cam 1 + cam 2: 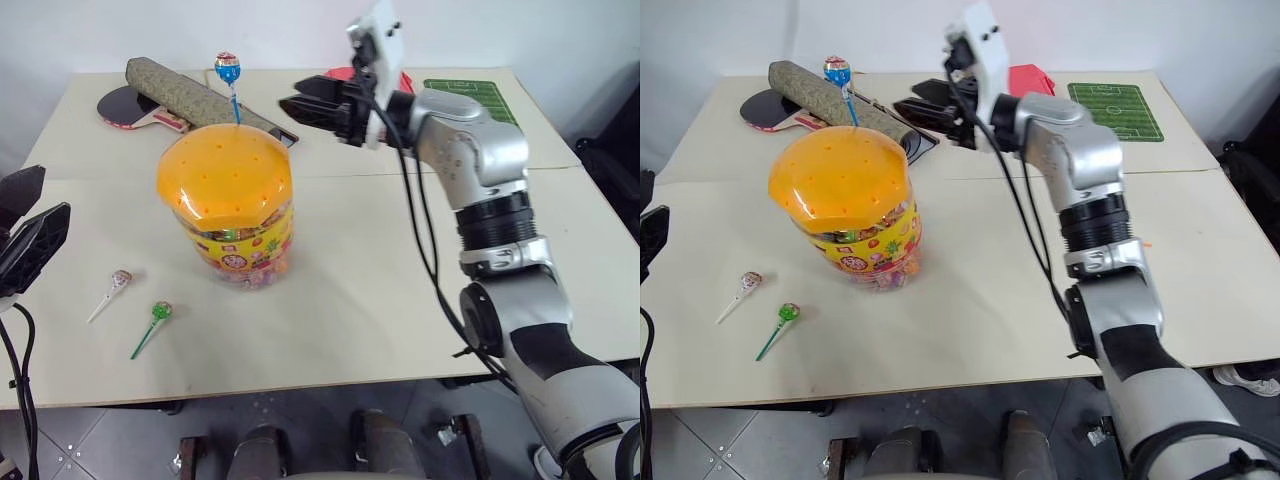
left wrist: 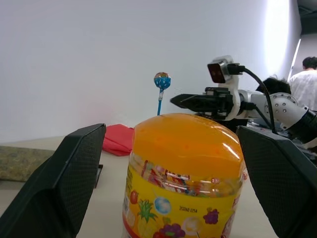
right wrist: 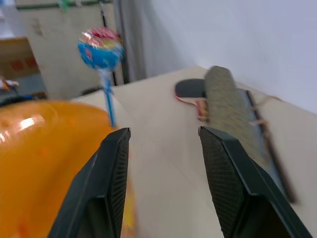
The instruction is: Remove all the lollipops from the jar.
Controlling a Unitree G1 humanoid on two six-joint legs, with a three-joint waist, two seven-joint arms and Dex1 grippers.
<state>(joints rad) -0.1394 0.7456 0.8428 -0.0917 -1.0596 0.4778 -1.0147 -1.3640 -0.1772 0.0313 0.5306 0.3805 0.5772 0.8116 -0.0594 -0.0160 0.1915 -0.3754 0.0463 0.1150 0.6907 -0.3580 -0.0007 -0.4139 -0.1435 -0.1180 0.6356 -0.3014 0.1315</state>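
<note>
The jar (image 1: 228,205) is a clear tub with a yellow label and an orange holed lid (image 1: 224,170), standing mid-table. A blue-wrapped lollipop (image 1: 228,68) on a blue stick stands upright in the lid's far side. Two more lollipops lie on the table left of the jar: one on a white stick (image 1: 119,281), one green on a green stick (image 1: 160,312). My right gripper (image 1: 290,96) hovers level just right of the blue lollipop, open and empty, apart from it. At the table's left edge, my left gripper (image 1: 50,190) is open and points at the jar.
Behind the jar lie a table-tennis paddle (image 1: 122,106) and a rolled greenish mat (image 1: 188,94). A red object (image 1: 1030,78) and a green football-pitch mat (image 1: 472,96) sit at the back right. A person (image 2: 307,74) stands in the far background.
</note>
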